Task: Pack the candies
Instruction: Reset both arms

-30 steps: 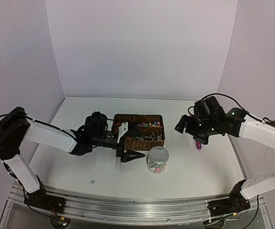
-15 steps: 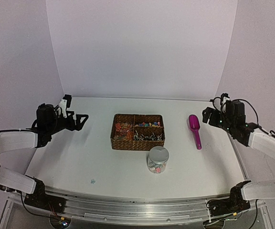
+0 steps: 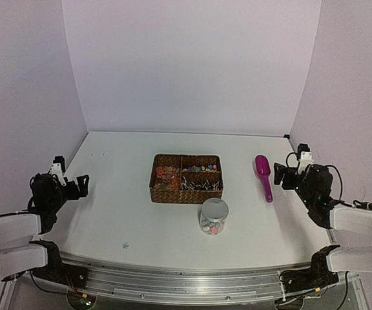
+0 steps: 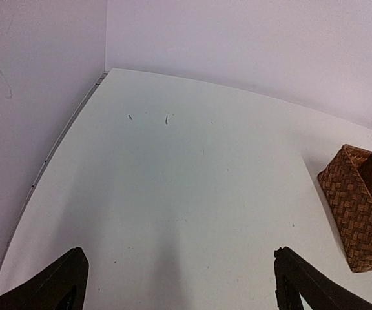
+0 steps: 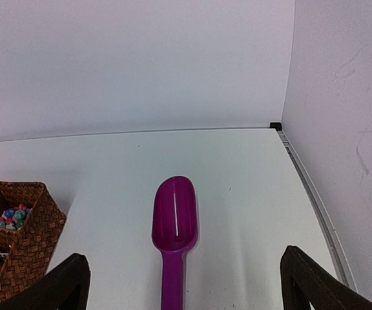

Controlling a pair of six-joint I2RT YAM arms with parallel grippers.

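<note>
The candies are small mixed-colour sweets in the back right compartment of a brown wicker basket; the right wrist view shows them too, candies. More sweets lie inside a clear jar with a silver lid, just in front of the basket. A magenta scoop lies flat to the right of the basket. My left gripper hangs open and empty at the far left, well away from the basket. My right gripper stands open just right of the scoop, with nothing held.
The basket's other compartments hold reddish sweets and white-sticked lollipops. Purple walls close off the back and both sides of the white table. A metal rail runs along the near edge.
Both arms have pulled back from the middle to the table's sides. The left gripper left the basket and jar; the right one backed away from the scoop, which stays lying flat.
</note>
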